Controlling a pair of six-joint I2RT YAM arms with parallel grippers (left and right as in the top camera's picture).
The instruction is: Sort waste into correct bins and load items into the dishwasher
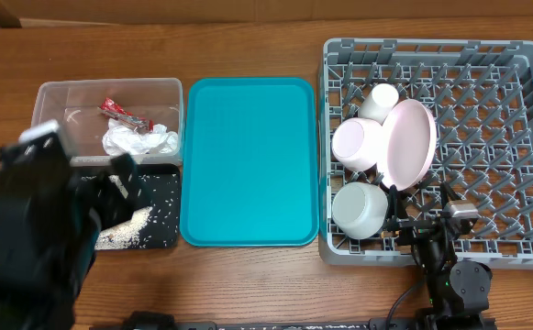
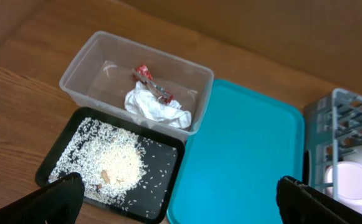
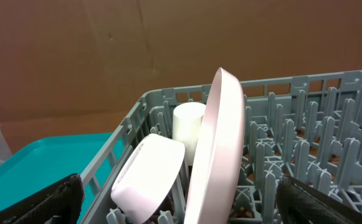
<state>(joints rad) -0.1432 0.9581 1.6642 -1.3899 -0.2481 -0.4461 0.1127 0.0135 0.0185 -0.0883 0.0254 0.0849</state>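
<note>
Left end effector [image 2: 181,202]: released, fingers spread wide, nothing between them. Ahead and to its left on the table, the black tray [image 2: 162,152] carries the rice [image 2: 115,163]. Beyond that, the clear tub [image 2: 84,68] holds the napkin [image 2: 159,109] and wrapper [image 2: 148,76]. The teal tray [image 2: 243,155] lies ahead to its right.

Right end effector [image 3: 181,205]: released, likewise spread wide. Directly ahead in the rack [image 3: 305,118], the plate [image 3: 221,143] stands on edge. The pink bowl [image 3: 149,174] is to its left, the cup [image 3: 185,124] behind. The white bowl [image 1: 358,209] sits just left of this end effector.
</note>
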